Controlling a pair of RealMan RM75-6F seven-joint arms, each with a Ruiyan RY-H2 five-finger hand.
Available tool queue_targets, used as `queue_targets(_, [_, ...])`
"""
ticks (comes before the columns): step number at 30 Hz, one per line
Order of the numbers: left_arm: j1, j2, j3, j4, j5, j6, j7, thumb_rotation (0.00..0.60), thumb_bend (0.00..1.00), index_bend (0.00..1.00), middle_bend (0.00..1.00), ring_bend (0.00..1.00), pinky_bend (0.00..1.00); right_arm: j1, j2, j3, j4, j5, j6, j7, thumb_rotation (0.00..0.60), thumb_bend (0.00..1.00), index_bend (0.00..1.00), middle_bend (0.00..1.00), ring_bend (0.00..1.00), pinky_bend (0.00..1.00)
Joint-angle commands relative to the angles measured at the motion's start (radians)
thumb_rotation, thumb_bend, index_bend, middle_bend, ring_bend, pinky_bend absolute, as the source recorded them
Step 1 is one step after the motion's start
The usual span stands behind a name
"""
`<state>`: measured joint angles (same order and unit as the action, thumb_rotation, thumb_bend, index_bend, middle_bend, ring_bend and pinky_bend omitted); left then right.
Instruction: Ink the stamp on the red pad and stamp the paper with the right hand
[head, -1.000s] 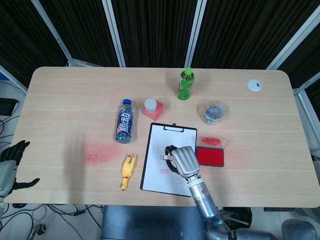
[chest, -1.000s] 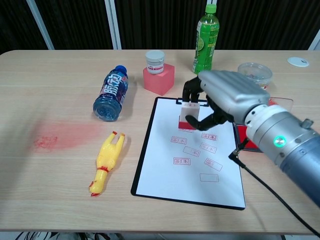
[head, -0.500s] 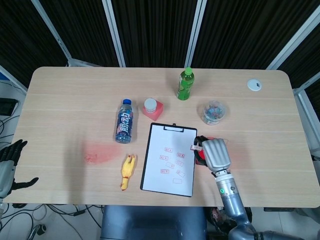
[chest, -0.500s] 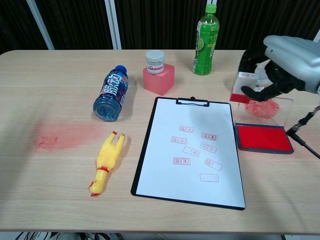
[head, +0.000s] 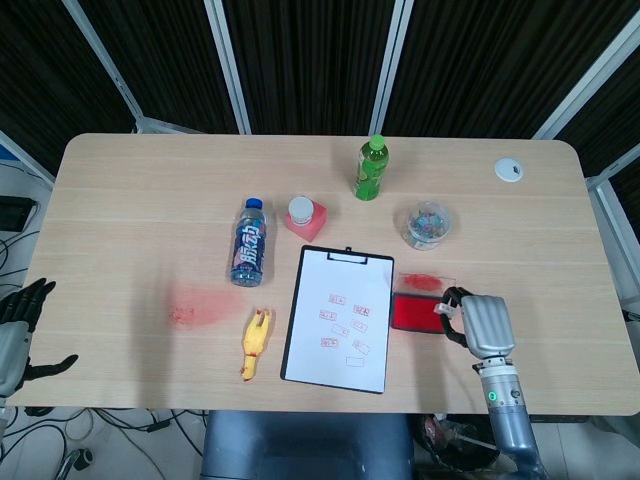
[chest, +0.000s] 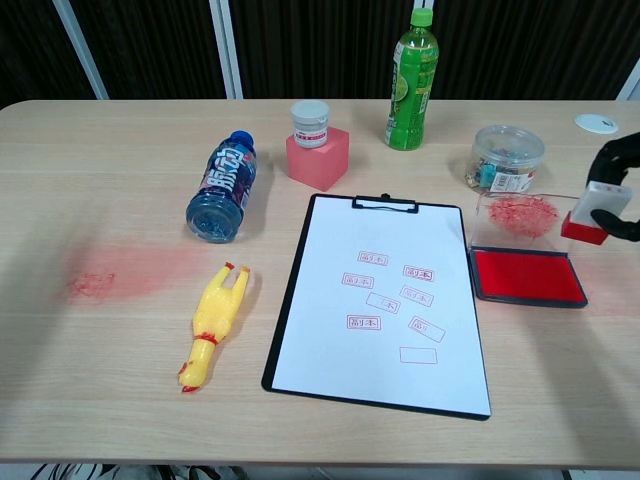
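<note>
The stamp (chest: 597, 212) is gripped by the right hand (head: 484, 324) beside the red pad (chest: 527, 276); it is being carried away to the right.

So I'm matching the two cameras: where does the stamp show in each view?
Head view: the stamp is low right, in the right hand, just right of the red pad.
Chest view: the stamp is at the right edge, right of the pad.
Shared landmark: the red pad, right of the clipboard.
</note>
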<state>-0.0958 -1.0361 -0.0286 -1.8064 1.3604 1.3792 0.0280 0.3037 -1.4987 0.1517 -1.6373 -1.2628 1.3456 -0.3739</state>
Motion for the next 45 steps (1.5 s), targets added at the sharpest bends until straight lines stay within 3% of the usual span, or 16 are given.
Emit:
queue_targets(1, [-0.001, 0.002, 0.002, 0.001, 0.005, -0.001, -0.001, 0.6, 0.0, 0.0, 0.0, 0.0, 0.0, -0.021, -0.011, -0.02, 0.046, 0.009, 0.002, 0.033, 0.6, 0.58, 0.9, 0.74, 0.79, 0.79])
queue_targets(4, [0.002, 0.001, 0.003, 0.005, 0.016, 0.008, 0.007, 0.6, 0.0, 0.0, 0.0, 0.0, 0.0, -0.036, -0.027, -0.028, 0.09, 0.028, -0.003, 0.06, 0.6, 0.57, 0.9, 0.72, 0.77, 0.76])
queue_targets(18, [0.009, -0.006, 0.011, 0.012, 0.043, 0.029, 0.033, 0.6, 0.0, 0.0, 0.0, 0.0, 0.0, -0.064, -0.072, -0.024, 0.258, 0.06, -0.028, 0.159, 0.6, 0.53, 0.9, 0.71, 0.75, 0.75])
queue_targets(45, [0.01, -0.007, 0.012, 0.014, 0.044, 0.025, 0.045, 0.6, 0.0, 0.0, 0.0, 0.0, 0.0, -0.073, -0.125, -0.024, 0.336, 0.064, -0.068, 0.172, 0.6, 0.47, 0.86, 0.67, 0.68, 0.73])
